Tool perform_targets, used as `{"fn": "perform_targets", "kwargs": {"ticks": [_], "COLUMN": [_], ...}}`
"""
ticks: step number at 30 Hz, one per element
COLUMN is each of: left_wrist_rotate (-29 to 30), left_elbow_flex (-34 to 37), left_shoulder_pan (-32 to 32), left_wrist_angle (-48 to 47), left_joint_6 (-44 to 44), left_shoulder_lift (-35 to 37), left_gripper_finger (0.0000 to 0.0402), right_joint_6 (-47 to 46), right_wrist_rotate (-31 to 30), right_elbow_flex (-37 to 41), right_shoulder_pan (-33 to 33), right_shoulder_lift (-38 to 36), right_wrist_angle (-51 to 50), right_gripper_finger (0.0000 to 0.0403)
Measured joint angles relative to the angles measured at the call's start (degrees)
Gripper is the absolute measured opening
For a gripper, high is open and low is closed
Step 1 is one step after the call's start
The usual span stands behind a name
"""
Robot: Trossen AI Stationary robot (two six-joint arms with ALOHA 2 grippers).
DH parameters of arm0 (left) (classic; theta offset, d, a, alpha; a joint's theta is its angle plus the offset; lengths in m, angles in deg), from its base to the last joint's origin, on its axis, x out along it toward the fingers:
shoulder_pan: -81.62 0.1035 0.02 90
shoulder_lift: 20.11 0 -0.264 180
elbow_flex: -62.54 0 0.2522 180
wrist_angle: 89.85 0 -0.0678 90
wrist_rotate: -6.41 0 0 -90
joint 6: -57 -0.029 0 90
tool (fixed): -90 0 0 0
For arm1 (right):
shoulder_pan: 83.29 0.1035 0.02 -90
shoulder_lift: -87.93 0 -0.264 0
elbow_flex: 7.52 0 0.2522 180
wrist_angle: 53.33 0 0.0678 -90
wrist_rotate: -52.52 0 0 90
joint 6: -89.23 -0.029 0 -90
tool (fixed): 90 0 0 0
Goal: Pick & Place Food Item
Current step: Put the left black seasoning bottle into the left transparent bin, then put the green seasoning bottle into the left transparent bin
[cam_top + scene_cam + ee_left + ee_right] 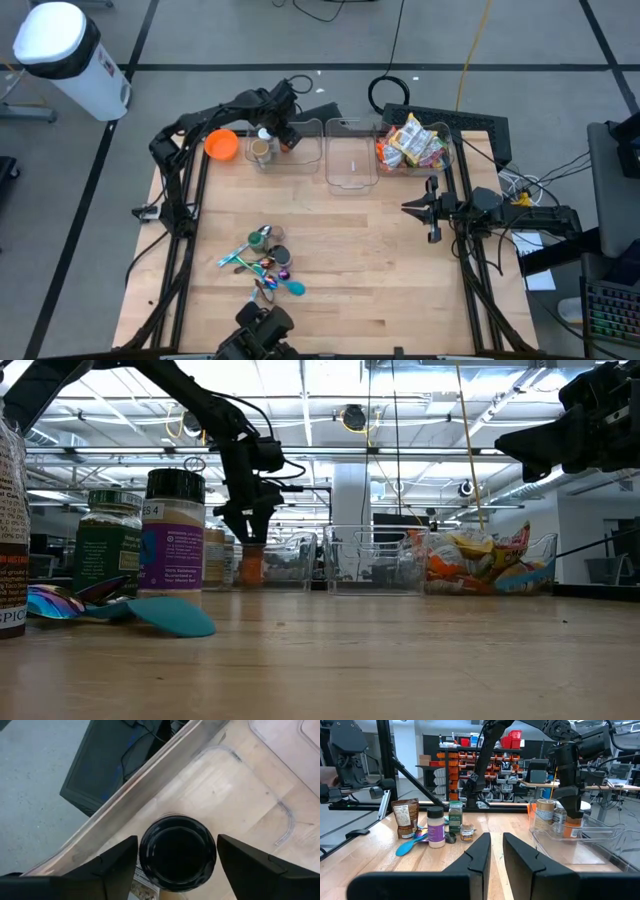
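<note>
The jar (177,852), a spice jar with a black lid, is standing upright inside the leftmost clear bin (300,150) at the back of the table (380,250), with the left gripper (177,865) right over it and its jaws apart on either side of the lid, not clamped on anything as far as I can see. Looks to me like it's letting go after the drop, so the place is basically done. What could go sideways: the fingers (112,865) sit close to the lid, so if the arm lifts off at an angle one could clip it and tip the jar, maybe into the other jar (545,815) standing just beside it. The bin wall is also right next to the gripper, so a sloppy retreat could nudge the whole bin. The right gripper (492,855) is parked out over the right side of the table, jaws together, holding nothing. Stuff I can't make out: whether the jar's base is flat on the bin floor, since from above the lid covers it and from table height the gripper and bin walls hide it. The label is mostly cut off too. More jars and some spoons (262,265) sit near the front, and a bin of snack packs (412,145) is at the back right.
</note>
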Motion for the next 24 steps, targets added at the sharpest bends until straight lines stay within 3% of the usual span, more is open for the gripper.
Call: {"fn": "perform_targets", "kwargs": {"ticks": [6,15,24], "left_wrist_rotate": [0.68,4.53,4.52], "left_elbow_flex": [-0.19,-0.3,-0.34], "left_shoulder_pan": [0.02,-0.7,-10.11], "left_wrist_angle": [0.09,0.26,2.01], "left_joint_6": [0.0,1.64,1.33], "left_shoulder_lift": [1.54,9.92,19.35], "left_gripper_finger": [0.0293,0.0275,0.0271], "right_joint_6": [0.01,0.0,0.01], "right_wrist_rotate": [0.01,0.0,0.01], "right_elbow_flex": [-0.01,0.01,0.01], "right_shoulder_pan": [0.01,0.0,0.01], "right_shoulder_lift": [-0.02,-0.02,-0.02], "right_wrist_angle": [-0.01,-0.01,0.0], "right_gripper_finger": [0.0043,0.0043,0.0043]}}
